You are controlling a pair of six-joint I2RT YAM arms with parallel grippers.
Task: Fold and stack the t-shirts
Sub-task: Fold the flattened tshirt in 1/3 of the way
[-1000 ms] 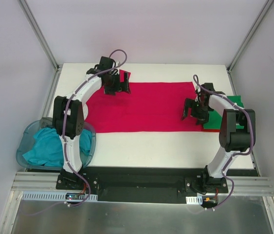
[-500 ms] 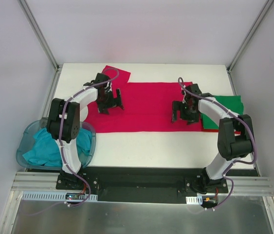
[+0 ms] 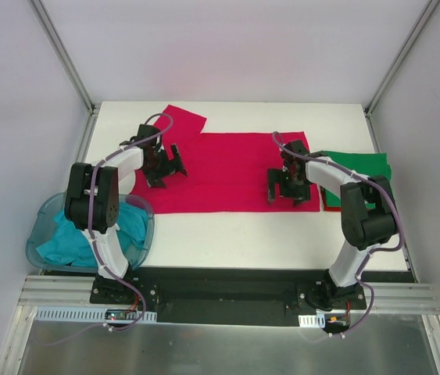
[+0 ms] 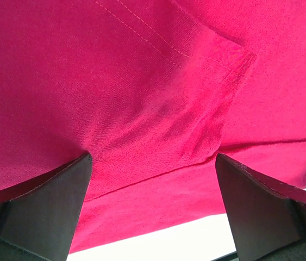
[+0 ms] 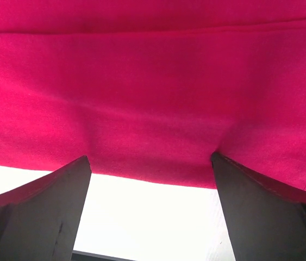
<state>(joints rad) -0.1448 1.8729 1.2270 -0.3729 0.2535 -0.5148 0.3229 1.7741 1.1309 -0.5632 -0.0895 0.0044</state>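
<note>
- Two end effectors stand spread wide with nothing pinched: the left end effector (image 3: 161, 164) over the shirt's left part, the right end effector (image 3: 288, 187) by its near right corner.
- Both wrist views show the fingertips against crimson cloth.
- Flat across the middle of the desk (image 3: 243, 234) lies the crimson t-shirt (image 3: 227, 168), one sleeve sticking out at far left.
- Just beside it, at the right edge, lies the green t-shirt (image 3: 360, 166).
- Near left, the teal t-shirt (image 3: 75, 238) sits bunched in the blue tub (image 3: 40, 217).

Crimson red t-shirt (image 3: 227, 168) lies spread flat across the table (image 3: 243, 234), green t-shirt (image 3: 364, 168) sits folded at its right end, teal t-shirt (image 3: 75, 234) is bunched up near-left.
</note>
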